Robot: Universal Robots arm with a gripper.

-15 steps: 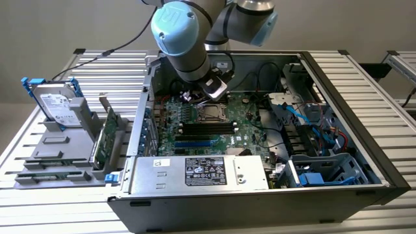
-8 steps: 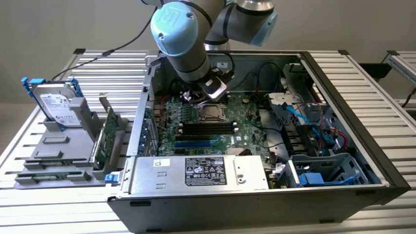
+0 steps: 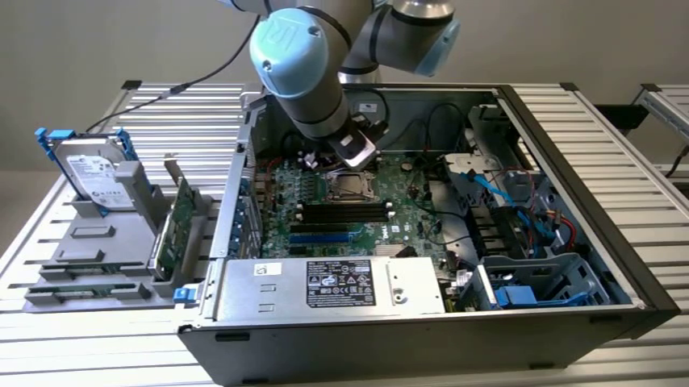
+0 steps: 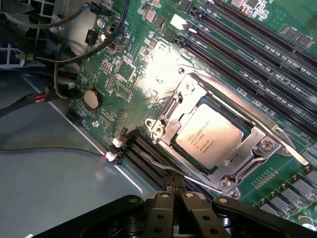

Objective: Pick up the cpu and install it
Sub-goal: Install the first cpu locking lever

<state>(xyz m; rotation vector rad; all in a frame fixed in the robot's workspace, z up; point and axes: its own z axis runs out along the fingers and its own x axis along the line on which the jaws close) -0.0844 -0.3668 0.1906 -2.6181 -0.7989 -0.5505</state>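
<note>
Cpu sits in motherboard socket.

"What does the arm look like?"

"The grey metal tubular arm is thick and smooth. Its rounded joints are closed by pale blue caps, and the nearest cap bears a faint 'UR' mark."

"And the tip?"

"The matte black end effector is built from hinged links, with round pivot pins at the joints and two flat black fingers."
</note>
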